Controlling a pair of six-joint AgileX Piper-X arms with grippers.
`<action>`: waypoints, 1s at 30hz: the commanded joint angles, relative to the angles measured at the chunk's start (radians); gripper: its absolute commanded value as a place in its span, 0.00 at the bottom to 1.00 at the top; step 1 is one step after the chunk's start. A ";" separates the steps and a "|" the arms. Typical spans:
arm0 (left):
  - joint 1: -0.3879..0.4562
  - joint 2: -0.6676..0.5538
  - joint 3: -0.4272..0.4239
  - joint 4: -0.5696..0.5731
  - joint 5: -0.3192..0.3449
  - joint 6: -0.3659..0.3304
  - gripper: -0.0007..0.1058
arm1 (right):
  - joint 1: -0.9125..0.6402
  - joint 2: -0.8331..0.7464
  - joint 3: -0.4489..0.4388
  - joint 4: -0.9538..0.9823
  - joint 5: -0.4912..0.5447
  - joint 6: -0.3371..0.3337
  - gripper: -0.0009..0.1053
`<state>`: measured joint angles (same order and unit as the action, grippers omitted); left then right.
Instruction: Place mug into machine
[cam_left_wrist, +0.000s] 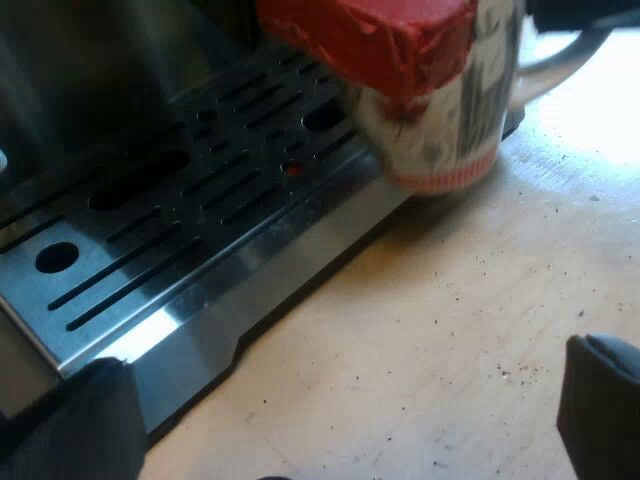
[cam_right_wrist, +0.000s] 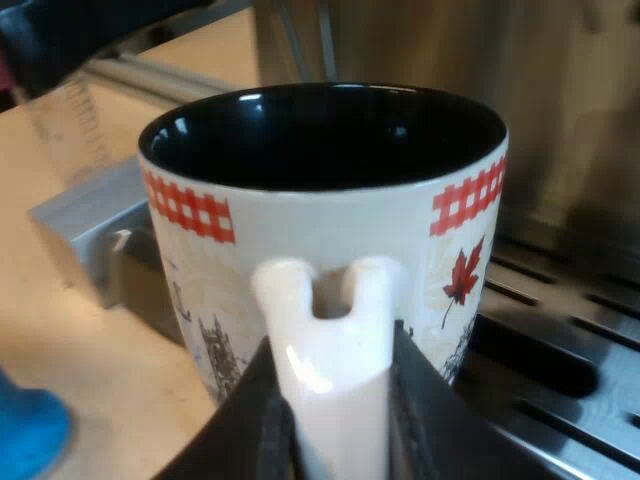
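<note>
**Wooden tabletop (cam_left_wrist: 430, 340), mug (cam_left_wrist: 470, 110) at the drip tray's corner**

Pale wood flecked with dark grounds, meeting the espresso machine (cam_left_wrist: 70, 70) and its slotted steel drip tray (cam_left_wrist: 190, 300). Mug at the tray's corner, base partly over the steel lip and partly over the wood. Resting or just lifted: cannot tell. Upright, dark inside, clamped by its handle (cam_right_wrist: 325, 340) between the black fingers of the right gripper (cam_right_wrist: 335, 410). Left gripper (cam_left_wrist: 350, 400) low over the table beside the tray, fingers spread wide, holding nothing. Red end (cam_left_wrist: 370, 40) of the holder's handle jutting out over the tray, across the mug's upper part as seen from the left wrist. Measuring glass (cam_right_wrist: 70, 130) and blue tamper (cam_right_wrist: 30, 435) on the wood near the mug.

Risks, as judged:
- Rim knocking the red end if carried in too high.
- Base catching the tray's lip if slid in too low — then tipping.
- Twisting or swinging, given a hold on the narrow handle alone.

Writing: none legible. On the mug only a red check band, a red maple leaf and dark sketched buildings. Faint scale lines on the glass — unreadable.
</note>
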<state>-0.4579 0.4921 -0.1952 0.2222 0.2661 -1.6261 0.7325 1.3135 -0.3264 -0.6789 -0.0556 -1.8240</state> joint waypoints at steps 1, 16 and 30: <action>-0.004 0.008 0.000 -0.019 -0.001 -0.015 0.80 | 0.021 0.020 -0.046 -0.052 0.031 -0.021 0.01; -0.004 0.089 0.000 -0.071 -0.001 -0.015 0.80 | 0.029 0.196 -0.115 -0.203 0.105 -0.012 0.01; -0.004 0.091 0.000 -0.071 -0.001 -0.015 0.80 | 0.029 0.319 -0.202 -0.216 0.162 0.034 0.01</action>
<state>-0.4579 0.5832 -0.1952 0.1713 0.2661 -1.6261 0.7613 1.6313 -0.5118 -0.8539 0.0807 -1.8008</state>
